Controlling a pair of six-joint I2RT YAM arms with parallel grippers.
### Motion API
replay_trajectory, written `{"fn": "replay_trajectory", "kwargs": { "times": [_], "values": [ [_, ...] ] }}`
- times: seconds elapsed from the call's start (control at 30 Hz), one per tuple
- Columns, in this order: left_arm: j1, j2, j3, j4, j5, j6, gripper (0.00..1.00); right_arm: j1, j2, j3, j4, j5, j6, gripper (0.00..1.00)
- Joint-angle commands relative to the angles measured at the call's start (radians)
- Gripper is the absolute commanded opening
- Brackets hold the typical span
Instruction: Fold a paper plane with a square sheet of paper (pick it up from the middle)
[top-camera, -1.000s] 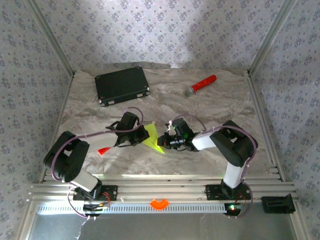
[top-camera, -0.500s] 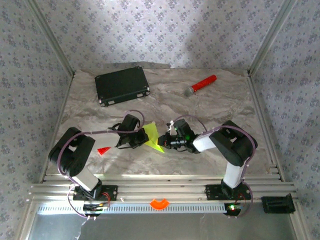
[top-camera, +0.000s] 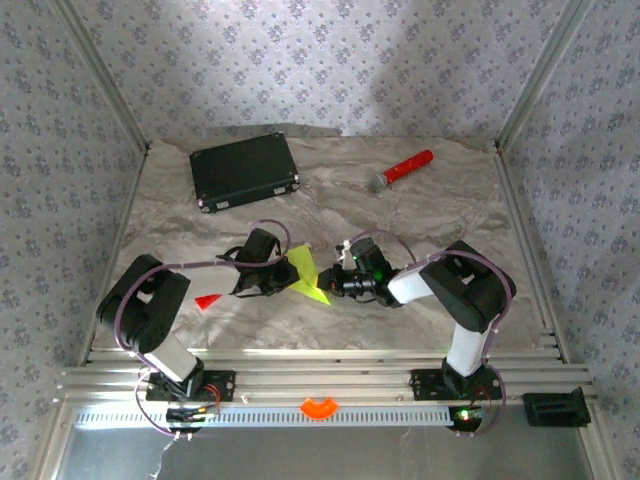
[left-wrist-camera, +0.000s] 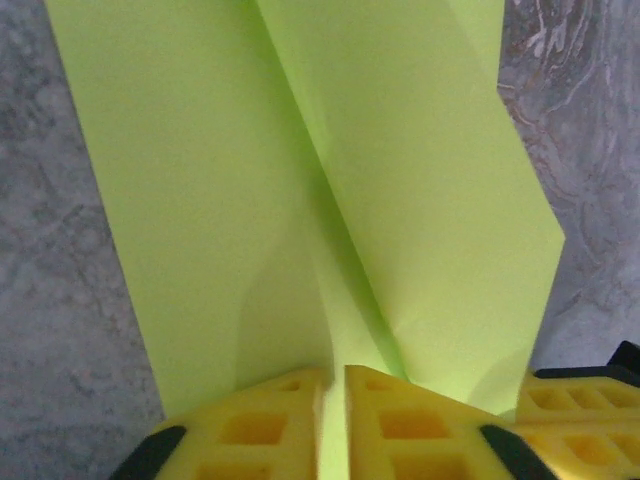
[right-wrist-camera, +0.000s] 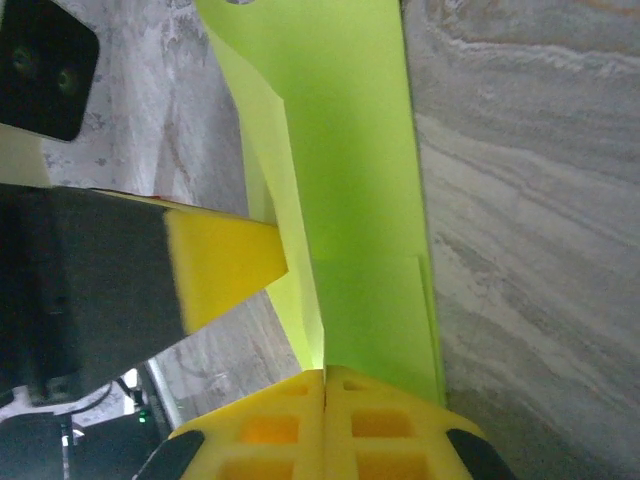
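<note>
The lime-green paper plane (top-camera: 303, 271) is a folded, pointed piece with a lengthwise centre crease, held by the right gripper just above the marble table. My left gripper (top-camera: 281, 280) is slightly open over it from the left. In the left wrist view its yellow fingertips (left-wrist-camera: 290, 400) stand a thin slit apart with the crease of the paper (left-wrist-camera: 300, 180) running to the right finger. My right gripper (top-camera: 330, 285) grips it from the right. Its jaws (right-wrist-camera: 326, 378) are pressed together on the paper's edge (right-wrist-camera: 350, 170). The left gripper's yellow finger (right-wrist-camera: 225, 265) shows beside the paper.
A black case (top-camera: 245, 170) lies at the back left. A red-handled microphone (top-camera: 403, 168) lies at the back right. A small red block (top-camera: 207, 301) sits on the table just left of the left gripper. Aluminium rails run along the near edge.
The left arm's elbow has swung in a little. The left jaws have parted to a thin slit. The paper stays held by the right gripper.
</note>
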Motion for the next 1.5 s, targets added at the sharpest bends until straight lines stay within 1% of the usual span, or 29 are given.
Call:
{"fn": "replay_trajectory", "kwargs": {
  "times": [0.0, 0.03, 0.07, 0.13, 0.17, 0.23, 0.3, 0.4, 0.53, 0.6, 0.63, 0.7, 0.77, 0.83, 0.93, 1.0, 1.1, 1.2, 1.37, 1.47],
  "values": [
    [-0.005, -0.095, 0.030, -0.052, -0.009, -0.011, 0.26, 0.033, -0.038, 0.024, -0.110, 0.074, -0.140, 0.12],
    [-0.003, -0.115, 0.039, -0.063, -0.022, -0.019, 0.35, 0.044, -0.042, 0.032, -0.148, 0.098, -0.177, 0.12],
    [0.001, -0.126, 0.044, -0.072, -0.032, -0.026, 0.41, 0.053, -0.045, 0.042, -0.175, 0.108, -0.207, 0.12],
    [0.014, -0.140, 0.037, -0.074, -0.053, -0.042, 0.57, 0.071, -0.051, 0.063, -0.230, 0.137, -0.264, 0.12],
    [0.021, -0.141, 0.028, -0.062, -0.055, -0.055, 0.63, 0.077, -0.051, 0.067, -0.239, 0.145, -0.284, 0.12],
    [0.036, -0.124, 0.014, -0.014, -0.031, -0.079, 0.69, 0.098, -0.054, 0.076, -0.249, 0.171, -0.299, 0.12],
    [0.045, -0.098, 0.016, 0.014, 0.001, -0.096, 0.73, 0.118, -0.062, 0.081, -0.264, 0.207, -0.360, 0.13],
    [0.046, -0.083, 0.023, 0.015, 0.008, -0.105, 0.75, 0.152, -0.079, 0.084, -0.279, 0.265, -0.419, 0.17],
    [0.051, -0.066, 0.033, 0.002, 0.007, -0.109, 0.76, 0.204, -0.104, 0.080, -0.297, 0.352, -0.524, 0.19],
    [0.055, -0.046, 0.047, -0.008, 0.023, -0.107, 0.74, 0.232, -0.124, 0.067, -0.284, 0.404, -0.575, 0.20],
    [0.055, -0.034, 0.056, -0.013, 0.034, -0.106, 0.71, 0.247, -0.134, 0.060, -0.279, 0.431, -0.605, 0.22],
    [0.055, -0.016, 0.068, -0.020, 0.050, -0.104, 0.62, 0.271, -0.155, 0.056, -0.293, 0.489, -0.657, 0.24],
    [0.055, -0.011, 0.069, -0.017, 0.061, -0.100, 0.49, 0.288, -0.173, 0.051, -0.308, 0.539, -0.692, 0.25],
    [0.054, -0.013, 0.062, -0.019, 0.065, -0.097, 0.37, 0.299, -0.196, 0.041, -0.321, 0.579, -0.729, 0.31],
    [0.056, -0.025, 0.059, -0.028, 0.069, -0.089, 0.21, 0.317, -0.234, 0.029, -0.360, 0.661, -0.782, 0.38],
    [0.055, -0.040, 0.058, -0.027, 0.071, -0.092, 0.14, 0.330, -0.255, 0.029, -0.402, 0.722, -0.806, 0.42],
    [0.054, -0.057, 0.065, -0.033, 0.068, -0.098, 0.11, 0.373, -0.270, 0.026, -0.436, 0.840, -0.875, 0.48],
    [0.052, -0.063, 0.071, -0.035, 0.068, -0.101, 0.10, 0.421, -0.254, 0.041, -0.451, 0.923, -0.928, 0.52],
    [0.049, -0.065, 0.072, -0.030, 0.066, -0.114, 0.10, 0.471, -0.175, 0.113, -0.479, 1.001, -0.957, 0.52],
    [0.046, -0.067, 0.073, -0.031, 0.065, -0.114, 0.10, 0.481, -0.117, 0.158, -0.511, 1.045, -0.949, 0.47]
  ]
}}
